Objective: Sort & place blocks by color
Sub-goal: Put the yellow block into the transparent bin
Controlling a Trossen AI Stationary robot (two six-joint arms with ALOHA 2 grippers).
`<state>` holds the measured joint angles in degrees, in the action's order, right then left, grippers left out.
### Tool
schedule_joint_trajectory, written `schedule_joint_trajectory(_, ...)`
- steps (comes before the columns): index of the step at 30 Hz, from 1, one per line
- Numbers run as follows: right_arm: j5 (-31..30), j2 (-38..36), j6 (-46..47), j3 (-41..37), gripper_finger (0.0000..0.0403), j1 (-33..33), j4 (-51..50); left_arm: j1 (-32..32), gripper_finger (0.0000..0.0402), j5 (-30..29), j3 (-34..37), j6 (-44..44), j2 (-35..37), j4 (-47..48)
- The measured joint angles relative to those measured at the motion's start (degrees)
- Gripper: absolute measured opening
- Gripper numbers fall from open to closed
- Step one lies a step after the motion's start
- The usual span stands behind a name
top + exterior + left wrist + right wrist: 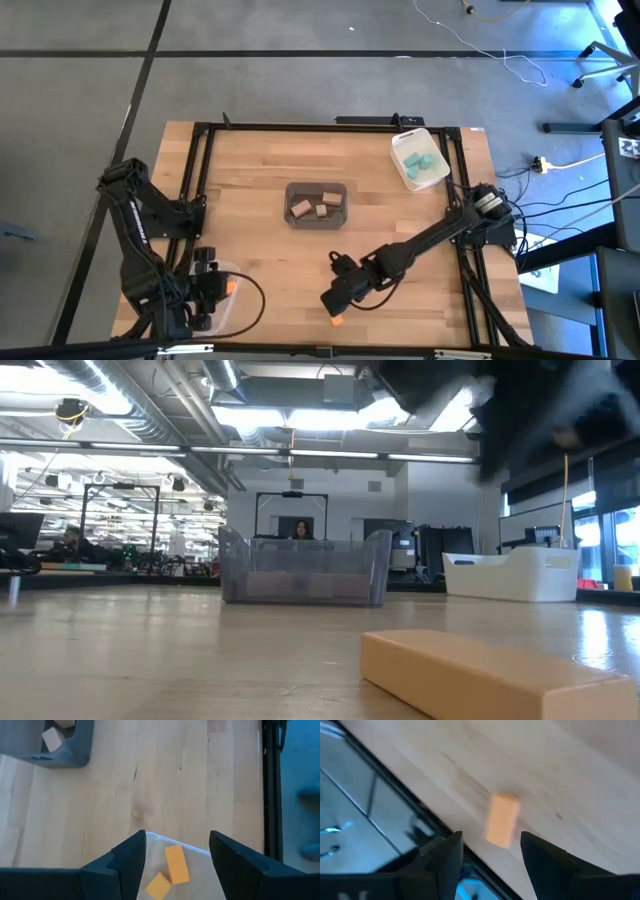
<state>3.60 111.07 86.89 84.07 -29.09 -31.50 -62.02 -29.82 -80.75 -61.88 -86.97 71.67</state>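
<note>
One orange block (337, 320) lies flat on the table near its near edge; it also fills the foreground of the low view as the block (490, 675). My right gripper (331, 301) hovers open just above it, and in the right wrist view the block (502, 820) shows ahead of the open gripper (491, 836), untouched. My left gripper (210, 290) is open over the clear bin (240, 305) at the near left corner, where two orange blocks (172, 867) lie. Tan blocks (312, 207) rest in the dark grey bin (290, 190). Teal blocks (417, 160) rest in the white bin (405, 182).
The black frame rail (330, 126) borders the table's far, left and right sides. In the low view the grey bin (305, 572) and white bin (520, 575) stand beyond the block. Bare wood (400, 230) lies between the bins and the near edge. A person shows far behind the table.
</note>
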Motion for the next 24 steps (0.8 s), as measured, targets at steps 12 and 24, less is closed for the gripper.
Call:
schedule_joint_trajectory(12,-5.1,0.47,3.06,-1.74,0.0189,-3.91,2.45,0.0,0.0208,0.8,0.0,1.02,2.14,-0.12)
schedule_joint_trajectory(24,-5.05,6.41,2.72,-1.73,0.0174,-4.21,9.57,0.24,0.0208,0.26,0.0,0.4,3.77,-0.34)
